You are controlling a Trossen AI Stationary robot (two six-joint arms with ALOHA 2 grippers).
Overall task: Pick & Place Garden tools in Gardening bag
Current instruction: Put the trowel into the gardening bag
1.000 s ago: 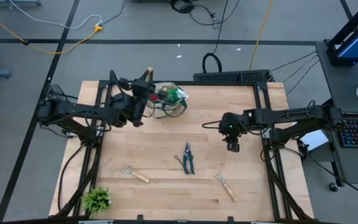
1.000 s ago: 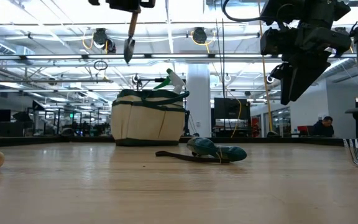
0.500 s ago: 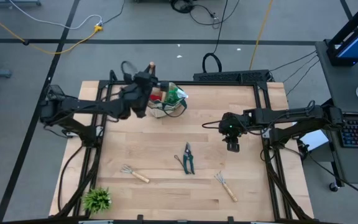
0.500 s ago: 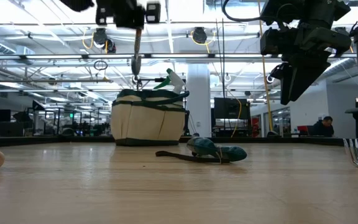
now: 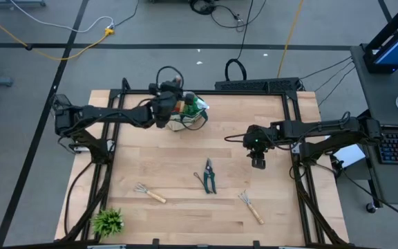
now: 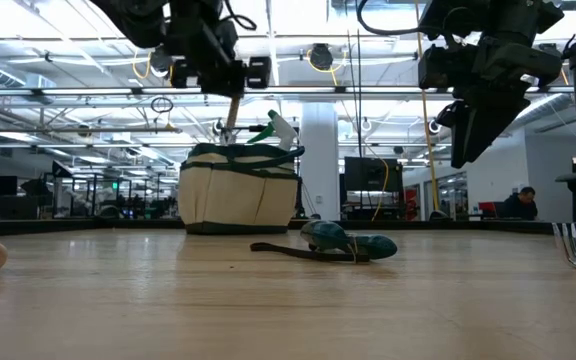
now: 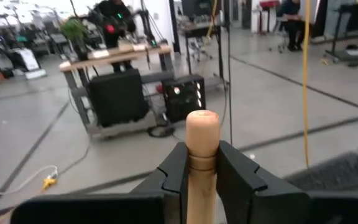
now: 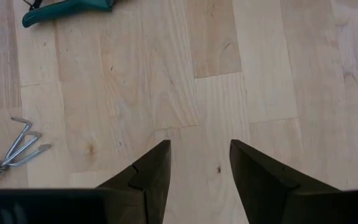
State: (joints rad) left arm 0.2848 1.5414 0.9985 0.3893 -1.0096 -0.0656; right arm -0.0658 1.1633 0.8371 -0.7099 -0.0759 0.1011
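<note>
The beige gardening bag point(image 5: 184, 119) point(image 6: 238, 190) stands at the table's far side, with a green spray bottle point(image 5: 193, 105) sticking out of it. My left gripper point(image 5: 167, 102) point(image 6: 230, 78) hovers over the bag's left rim, shut on a wooden-handled hand tool point(image 6: 233, 118) whose lower end dips into the bag's opening. My right gripper point(image 5: 258, 162) point(image 8: 199, 163) hangs open above bare table at the right. Dark pruning shears point(image 5: 209, 176) point(image 6: 333, 242) and two hand rakes point(image 5: 149, 193) point(image 5: 251, 206) lie flat on the table. My left gripper pinches the tool's wooden handle point(image 7: 201, 163) between its two fingers point(image 7: 174, 173), a little below the handle's rounded free end point(image 7: 202, 123), which sticks up past them. The fingers come in level, pointing toward the far edge, across the handle. The tool hangs nearly upright, slightly tilted, its lower end inside the bag.
A small leafy plant point(image 5: 108, 221) stands at the near left corner. One rake's tines point(image 8: 14, 149) lie near my right gripper. Bare wood lies between the bag and the tools. A black frame and cables point(image 5: 258, 84) run along the far edge.
My left gripper has gone toward the table's right edge and down over the bag, its wrist rolling. The tool, which hung clear above the bag with its metal end showing, has sunk so that this end is now inside the bag's opening.
</note>
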